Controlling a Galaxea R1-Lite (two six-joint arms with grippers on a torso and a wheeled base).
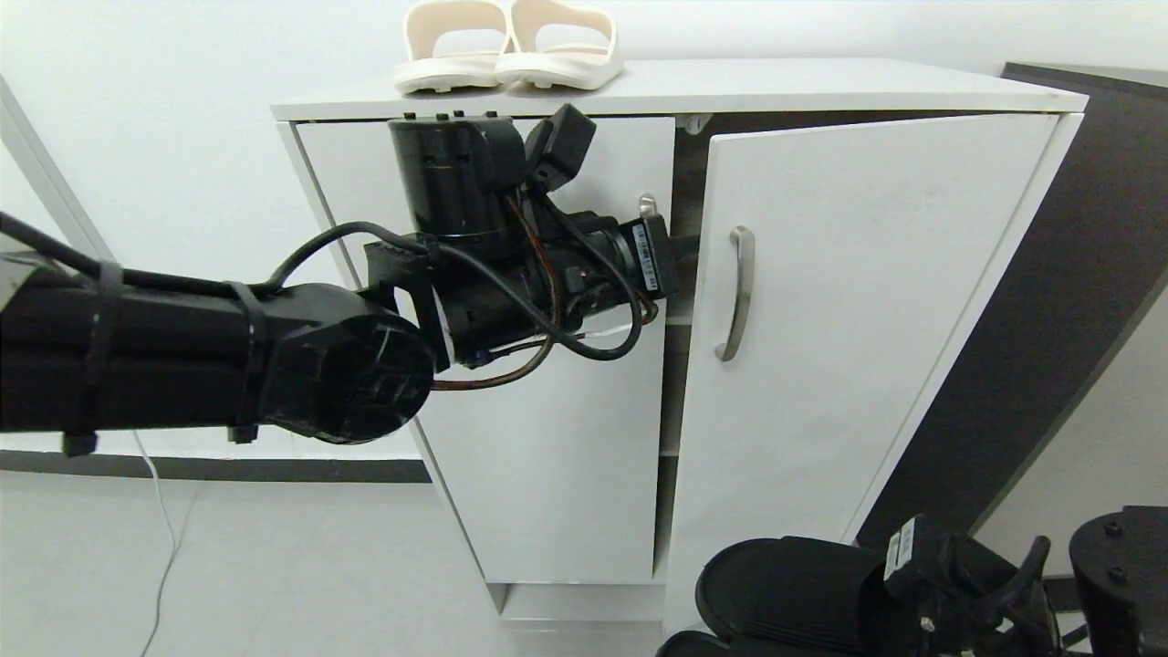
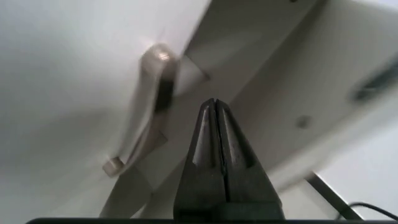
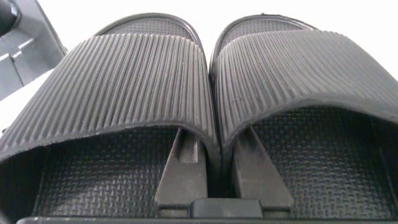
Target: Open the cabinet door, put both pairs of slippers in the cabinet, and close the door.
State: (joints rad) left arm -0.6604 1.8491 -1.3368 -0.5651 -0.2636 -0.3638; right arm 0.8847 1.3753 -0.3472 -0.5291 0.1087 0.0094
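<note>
The white cabinet [image 1: 876, 91] has two doors. Its right door [image 1: 849, 347] stands slightly ajar, leaving a dark gap [image 1: 686, 164] beside the left door [image 1: 547, 474]. My left gripper [image 1: 686, 245] is shut and empty, its tip [image 2: 214, 104] at that gap, right beside the left door's metal handle [image 2: 152, 106]. A cream pair of slippers [image 1: 506, 46] rests on the cabinet top. Low at the front right, my right gripper [image 1: 871, 598] is shut on the black pair of slippers [image 1: 785, 584]. Its fingers [image 3: 180, 177] pinch the two touching inner sides of the slippers [image 3: 143, 81].
The right door's long metal handle [image 1: 739, 292] hangs free. A dark panel [image 1: 1077, 301] runs along the cabinet's right side. White floor [image 1: 301, 566] lies open to the left of the cabinet, with a thin cable [image 1: 164, 547] across it.
</note>
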